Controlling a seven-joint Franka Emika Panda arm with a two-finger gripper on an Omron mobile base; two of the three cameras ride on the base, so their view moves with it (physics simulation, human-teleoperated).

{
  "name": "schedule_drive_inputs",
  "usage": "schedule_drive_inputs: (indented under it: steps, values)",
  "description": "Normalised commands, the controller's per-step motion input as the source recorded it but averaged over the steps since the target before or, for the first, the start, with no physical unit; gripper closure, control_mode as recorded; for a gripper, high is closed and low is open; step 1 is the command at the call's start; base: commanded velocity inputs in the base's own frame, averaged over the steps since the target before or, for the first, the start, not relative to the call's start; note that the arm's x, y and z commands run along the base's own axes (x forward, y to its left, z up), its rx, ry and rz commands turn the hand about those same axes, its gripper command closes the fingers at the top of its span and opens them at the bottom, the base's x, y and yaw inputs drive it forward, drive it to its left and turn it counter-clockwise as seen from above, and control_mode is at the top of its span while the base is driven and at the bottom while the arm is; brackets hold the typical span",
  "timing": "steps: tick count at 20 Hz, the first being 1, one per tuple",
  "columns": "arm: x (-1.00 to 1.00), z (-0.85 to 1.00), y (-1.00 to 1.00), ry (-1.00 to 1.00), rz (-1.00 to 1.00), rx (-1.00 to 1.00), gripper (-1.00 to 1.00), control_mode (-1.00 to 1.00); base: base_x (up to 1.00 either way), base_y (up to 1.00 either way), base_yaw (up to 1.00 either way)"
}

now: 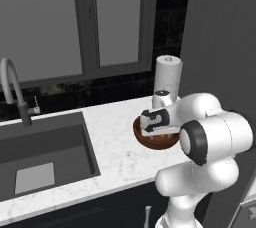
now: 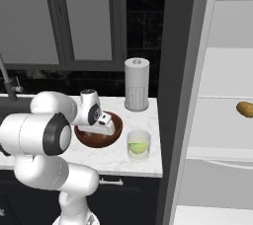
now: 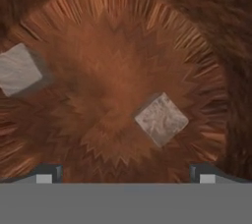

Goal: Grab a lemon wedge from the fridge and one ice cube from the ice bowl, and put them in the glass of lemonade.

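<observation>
My gripper (image 3: 125,174) hangs open, pointing down into the reddish-brown ice bowl (image 3: 197,26). One ice cube (image 3: 161,119) lies on the bowl's floor just ahead of the gap between the fingertips, untouched. A second ice cube (image 3: 18,69) rests off to the left. From the right base view, the gripper (image 2: 100,129) is low over the ice bowl (image 2: 109,139). The glass of lemonade (image 2: 139,156) stands right of the bowl, with a yellow-green lemon wedge (image 2: 138,147) inside it. The fridge (image 2: 222,86) stands open at the right.
A white paper-towel roll (image 2: 136,85) stands behind the bowl by the wall. A tan-orange oval item (image 2: 245,109) lies on a fridge shelf. The sink (image 1: 45,157) and its faucet (image 1: 12,89) lie to the left. The counter's front edge (image 2: 123,172) runs close to the glass.
</observation>
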Motion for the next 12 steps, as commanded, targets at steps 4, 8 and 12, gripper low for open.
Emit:
schedule_drive_inputs:
  steps: [4, 8, 12]
  values:
    - [0.09, -0.03, 0.0, 0.0, 0.0, 0.0, -1.0, -1.0, 0.0, 0.0, 0.0]
    - [0.05, 0.0, -0.04, 0.0, 0.0, 0.0, -1.0, -1.0, 0.0, 0.0, 0.0]
    - [0.16, 0.0, -0.14, 0.0, 0.0, 0.0, -1.0, -1.0, 0.0, 0.0, 0.0]
